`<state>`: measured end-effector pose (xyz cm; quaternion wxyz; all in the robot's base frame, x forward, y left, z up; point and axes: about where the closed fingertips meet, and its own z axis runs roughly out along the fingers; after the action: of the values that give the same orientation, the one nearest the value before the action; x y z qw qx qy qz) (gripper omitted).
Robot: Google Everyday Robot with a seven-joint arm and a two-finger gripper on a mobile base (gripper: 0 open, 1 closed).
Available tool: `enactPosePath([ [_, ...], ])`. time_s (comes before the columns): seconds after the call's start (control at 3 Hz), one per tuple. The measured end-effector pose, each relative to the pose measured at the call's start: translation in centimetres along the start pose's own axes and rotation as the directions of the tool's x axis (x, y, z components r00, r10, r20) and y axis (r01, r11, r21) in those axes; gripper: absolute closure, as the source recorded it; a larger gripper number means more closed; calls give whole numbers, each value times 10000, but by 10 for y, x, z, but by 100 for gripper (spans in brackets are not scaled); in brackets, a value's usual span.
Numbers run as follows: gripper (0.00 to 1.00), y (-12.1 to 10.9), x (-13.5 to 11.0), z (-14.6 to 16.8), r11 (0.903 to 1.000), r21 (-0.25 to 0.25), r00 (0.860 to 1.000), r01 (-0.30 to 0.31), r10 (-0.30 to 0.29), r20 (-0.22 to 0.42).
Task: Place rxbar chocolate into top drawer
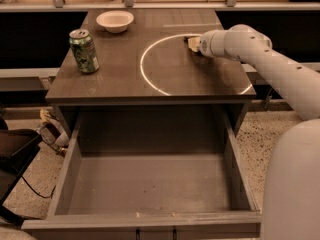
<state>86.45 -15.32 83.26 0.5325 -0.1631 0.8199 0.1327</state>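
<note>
The top drawer (150,184) is pulled wide open below the cabinet top, and its grey floor is bare. My gripper (193,43) is at the end of the white arm (260,59), low over the back right of the cabinet top (125,79), on the rim of a white circle mark. The rxbar chocolate does not show; the gripper's tip covers that spot. A green soda can (84,51) stands upright at the left of the top.
A white bowl (115,21) sits at the back of the top, left of centre. A counter edge with metal posts runs behind the cabinet. A dark chair and cables lie on the floor at the left. My white arm (295,184) fills the lower right.
</note>
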Motion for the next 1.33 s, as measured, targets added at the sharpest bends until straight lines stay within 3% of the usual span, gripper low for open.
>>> enactPosePath([
  [0.33, 100, -1, -11, -5, 10000, -31, 10000, 41, -41, -5],
  [0.67, 100, -5, -36, -32, 9996, -124, 9997, 252, -252, 5],
  [1.0, 100, -9, -56, -71, 9986, -256, 9988, 473, -475, -70],
  [1.33, 100, -12, -59, -118, 9975, -391, 9979, 595, -604, -222],
])
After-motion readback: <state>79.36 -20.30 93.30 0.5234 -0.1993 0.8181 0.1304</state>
